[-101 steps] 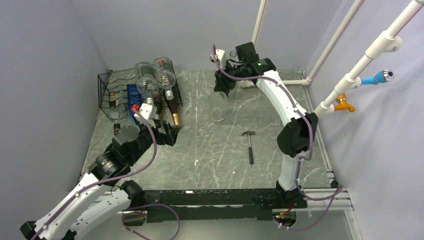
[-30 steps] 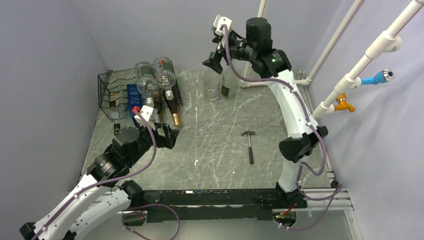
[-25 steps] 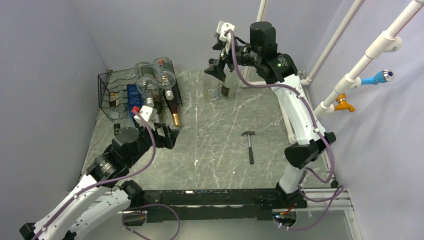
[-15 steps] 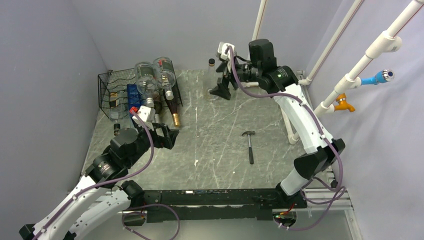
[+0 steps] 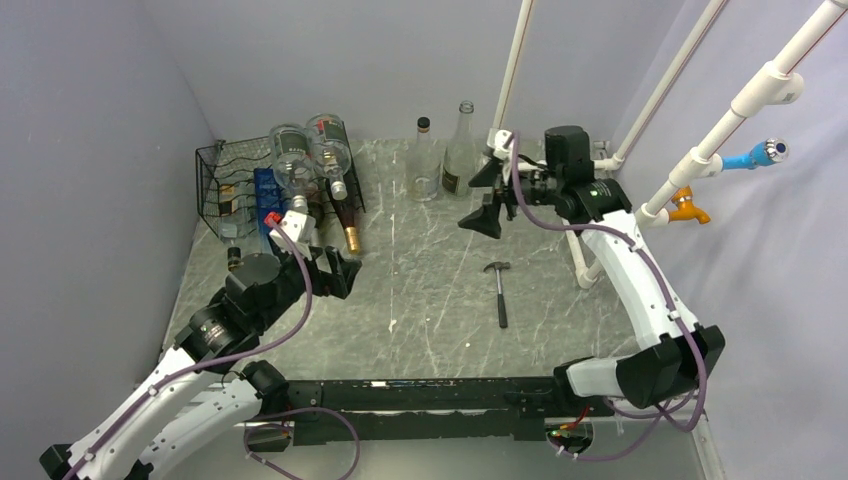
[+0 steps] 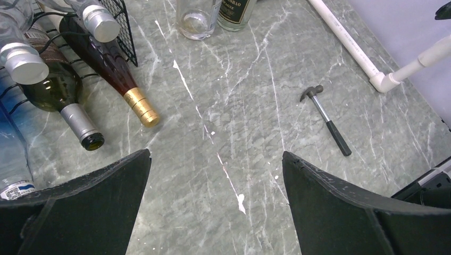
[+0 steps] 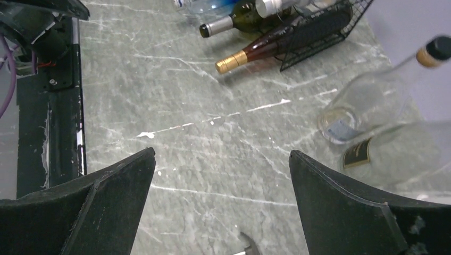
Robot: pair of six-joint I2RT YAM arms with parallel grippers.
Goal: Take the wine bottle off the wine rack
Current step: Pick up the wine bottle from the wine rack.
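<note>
Right gripper (image 5: 479, 199) now off clear bottle (image 5: 459, 160)

The top external camera looked steeply down from above and behind the arm bases, far enough off to take in the whole table (image 5: 430, 320), from the wine rack (image 5: 222, 190) at far left to the hammer (image 5: 499, 295) right of centre. The left wrist camera sat low at the near left, facing far and right past the left gripper (image 6: 215, 155), while the right wrist camera hung higher at the far right, facing down and left past the right gripper (image 7: 222, 153). Both wrist views shared the gold-capped bottle (image 6: 139, 105) and the clear standing bottle (image 6: 198, 16).
</note>
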